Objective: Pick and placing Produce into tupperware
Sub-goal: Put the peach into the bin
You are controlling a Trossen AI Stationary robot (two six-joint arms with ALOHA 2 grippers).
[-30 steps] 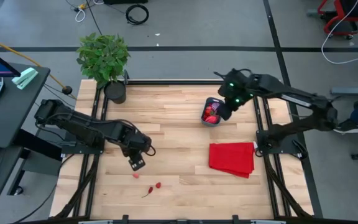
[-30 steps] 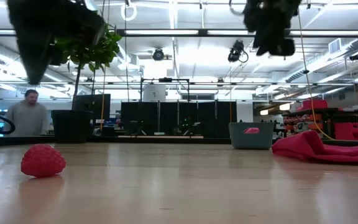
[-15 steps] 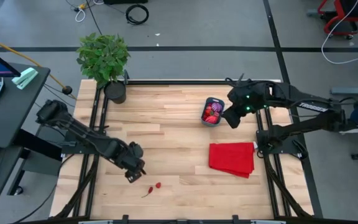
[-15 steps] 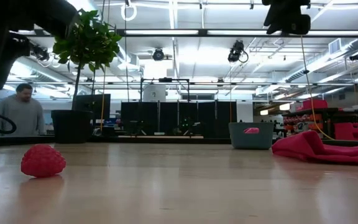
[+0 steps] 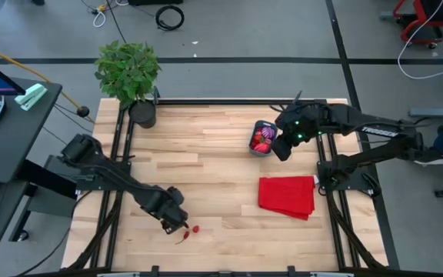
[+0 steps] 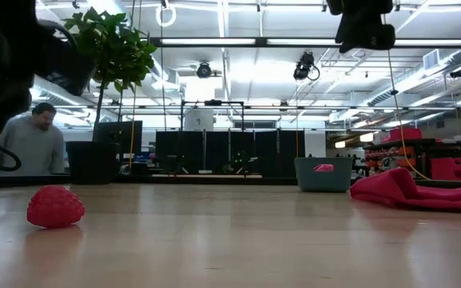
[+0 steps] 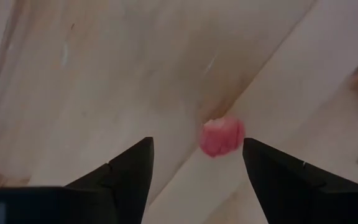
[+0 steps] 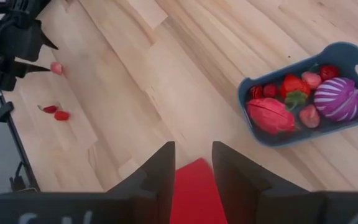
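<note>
- Produce lay split: most sat in the small blue rectangular plastic tub (image 5: pixel 263 138) near the table's far right, its long axis running towards the front edge.
- Left gripper (image 7: pixel 197 163) hung low at the front left, jaws apart around a small pink toy piece (image 7: pixel 221 137).
- Right gripper (image 5: pixel 281 147) hovered beside the tub, jaws partly apart, empty.
- Flat red cloth (image 5: pixel 287 196) lay nearer the front.

Bare table (image 5: pixel 214 165) between the arms — red cloth (image 5: pixel 287 196) and plant pot (image 5: pixel 142 113) at the edges.
</note>
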